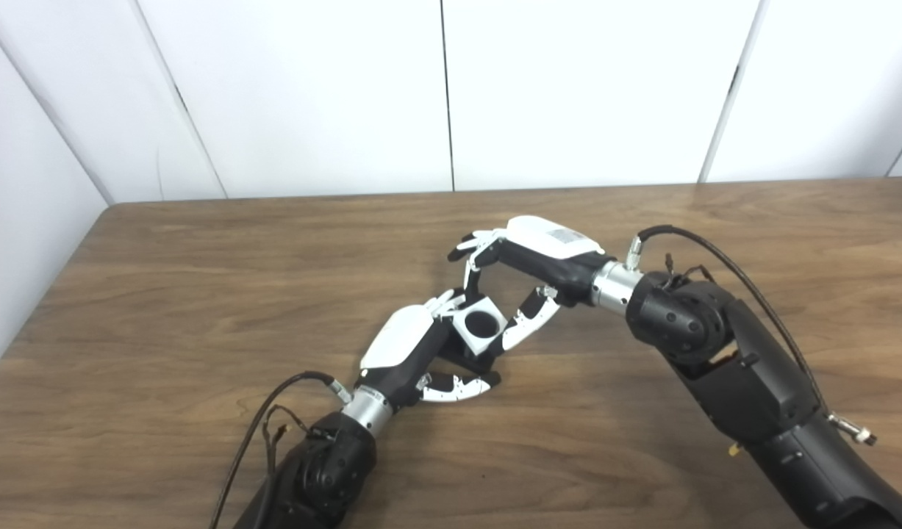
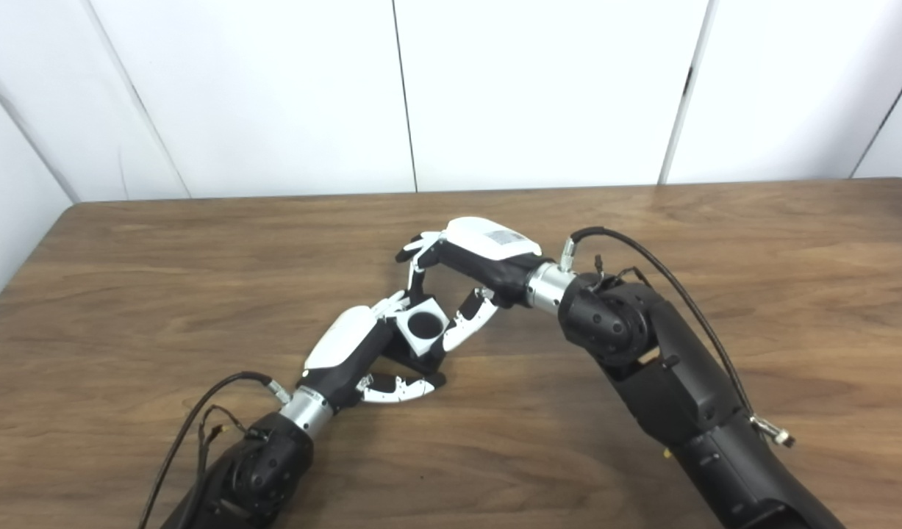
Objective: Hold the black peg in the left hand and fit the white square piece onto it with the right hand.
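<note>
The wooden table (image 1: 201, 308) spreads wide under me, and both my arms meet near its middle. My right hand (image 1: 528, 264) reaches in from the right, its back turned up, with fingers (image 1: 471, 273) curling down from above and the thumb (image 1: 528, 317) pressing from the near side, so it is clamped on the white square piece (image 1: 480, 325). My left hand (image 1: 410, 353) comes up from below and left, and its upper fingers touch the piece's left edge while its thumb lies along the table beneath. The piece faces up toward my head, showing a dark round hole (image 1: 483, 322) at its centre. I judge the black peg sits somewhere under or inside that hole, but the piece and my own dark palm hide it, so I cannot tell whether my left hand truly grips it or how deep the piece is seated. The fit turns on one line: the hole's axis runs from the piece down and toward my left palm, and my right hand is the one above it.
</note>
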Robot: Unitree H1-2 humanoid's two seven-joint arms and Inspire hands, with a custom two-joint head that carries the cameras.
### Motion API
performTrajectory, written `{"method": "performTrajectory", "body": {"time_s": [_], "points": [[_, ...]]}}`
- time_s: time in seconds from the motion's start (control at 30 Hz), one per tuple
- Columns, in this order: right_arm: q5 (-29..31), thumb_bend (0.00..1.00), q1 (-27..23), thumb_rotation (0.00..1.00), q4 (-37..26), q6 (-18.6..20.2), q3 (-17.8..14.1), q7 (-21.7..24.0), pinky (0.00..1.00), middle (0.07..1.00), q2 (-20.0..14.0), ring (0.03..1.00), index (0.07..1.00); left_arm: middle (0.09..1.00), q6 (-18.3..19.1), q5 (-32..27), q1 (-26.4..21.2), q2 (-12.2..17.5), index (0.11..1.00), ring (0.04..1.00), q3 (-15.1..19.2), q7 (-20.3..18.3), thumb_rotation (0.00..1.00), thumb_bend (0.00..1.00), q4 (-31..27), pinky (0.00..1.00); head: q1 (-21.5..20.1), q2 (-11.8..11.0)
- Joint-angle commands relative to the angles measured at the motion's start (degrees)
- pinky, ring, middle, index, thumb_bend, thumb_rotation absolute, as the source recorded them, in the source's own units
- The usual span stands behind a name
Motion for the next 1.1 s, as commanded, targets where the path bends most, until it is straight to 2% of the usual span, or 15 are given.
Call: {"method": "performTrajectory", "body": {"time_s": [0.0, 0.7, 0.77, 0.83, 0.93, 1.07], "points": [[-0.08, 0.51, -3.05, 0.14, -0.47, -1.68, -0.97, -0.50, 0.95, 0.857, -1.53, 0.935, 0.482, 0.928, 2.20, 1.83, 0.80, 0.69, 0.612, 0.986, -1.17, -2.77, 0.20, 0.64, 0.61, 0.96, 0.08, 0.04], [0.31, 0.51, -2.49, 0.16, -1.41, 0.14, -1.17, 1.29, 0.92, 0.895, -2.52, 0.935, 0.498, 0.926, 2.25, 1.87, 0.64, 0.30, 0.607, 0.979, -1.24, -2.48, 0.19, 0.64, 0.58, 0.95, 0.10, 0.42], [0.45, 0.70, -2.44, 0.28, -1.91, 1.17, -1.22, 2.03, 0.94, 0.921, -2.63, 0.948, 0.689, 0.926, 2.17, 1.71, 0.65, 0.26, 0.607, 0.980, -1.19, -2.44, 0.18, 0.65, 0.61, 0.96, 0.04, 0.47], [0.58, 0.79, -2.34, 0.34, -2.14, 1.79, -1.32, 2.42, 0.94, 0.942, -2.70, 0.957, 0.780, 0.925, 2.06, 1.56, 0.62, 0.24, 0.607, 0.979, -1.12, -2.37, 0.18, 0.65, 0.73, 0.96, 0.04, 0.47], [0.54, 0.85, -2.24, 0.39, -2.34, 2.02, -1.38, 2.75, 0.95, 0.960, -2.85, 0.966, 0.839, 0.927, 2.17, 1.49, 0.50, 0.31, 0.613, 0.980, -1.04, -2.51, 0.19, 0.65, 0.80, 0.96, -0.02, 0.67], [0.63, 0.86, -2.16, 0.41, -2.58, 2.20, -1.33, 2.82, 0.95, 0.968, -2.99, 0.972, 0.850, 0.932, 2.94, 1.70, 0.43, 0.47, 0.634, 0.980, -0.87, -2.79, 0.20, 0.66, 0.84, 0.95, -0.05, 0.72]]}}
